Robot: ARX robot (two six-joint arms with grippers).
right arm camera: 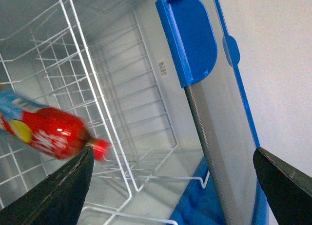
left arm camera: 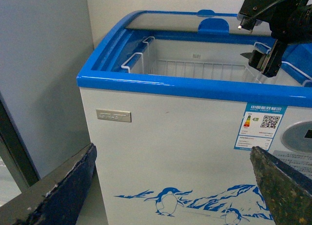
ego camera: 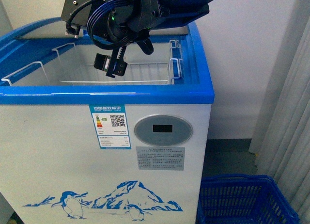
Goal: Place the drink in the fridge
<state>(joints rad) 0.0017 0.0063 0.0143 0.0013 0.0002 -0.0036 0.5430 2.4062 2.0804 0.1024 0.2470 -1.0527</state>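
While the drink bottle (right arm camera: pixel 48 132), red with a blurred label, falls towards the white wire basket (right arm camera: pixel 112 137) bars inside the fridge (ego camera: pixel 121 95), the right gripper (ego camera: pixel 114 64) hangs above the opening, spread wide and empty. Left gripper (left arm camera: pixel 170 186) faces the fridge front, jaws wide apart, holding nothing.

The fridge (ego camera: pixel 104 151) carries an energy label (ego camera: pixel 107 127) with a QR code.
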